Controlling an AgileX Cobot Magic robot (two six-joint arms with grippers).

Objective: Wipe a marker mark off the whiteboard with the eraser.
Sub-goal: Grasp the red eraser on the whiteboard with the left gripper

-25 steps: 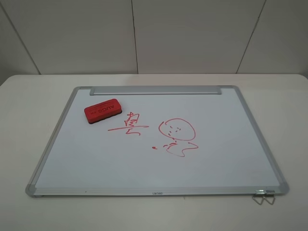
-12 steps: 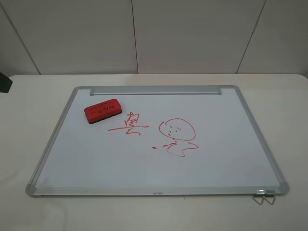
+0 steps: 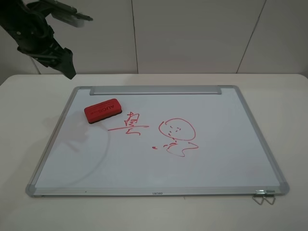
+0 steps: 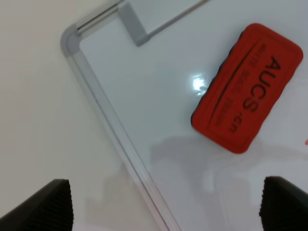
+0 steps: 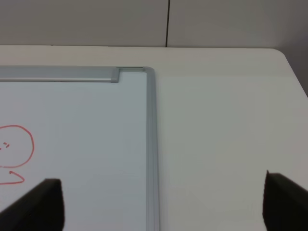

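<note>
The whiteboard (image 3: 144, 166) lies flat on a white table. The red eraser (image 3: 102, 110) rests on its far left part, lettering up. Just right of the eraser is the marker mark (image 3: 129, 125), a small red scribble crossed by a long stroke. My left arm (image 3: 36, 33) hangs above the table beyond the board's far left corner. In the left wrist view the left gripper (image 4: 166, 211) is open and empty, well above the eraser (image 4: 248, 86). The right gripper (image 5: 163, 207) is open and empty, well back from the board's far right corner (image 5: 149, 72); the exterior high view does not show it.
A larger round face-like doodle (image 3: 177, 135) sits mid-board, right of the mark. The tray strip (image 3: 155, 90) runs along the far edge. Metal clips (image 3: 263, 197) stick out at the near right corner. A tiled wall stands behind the table.
The left arm has swung into the exterior high view at the top left, throwing a shadow on the board's left side. Eraser, mark and board have not moved.
</note>
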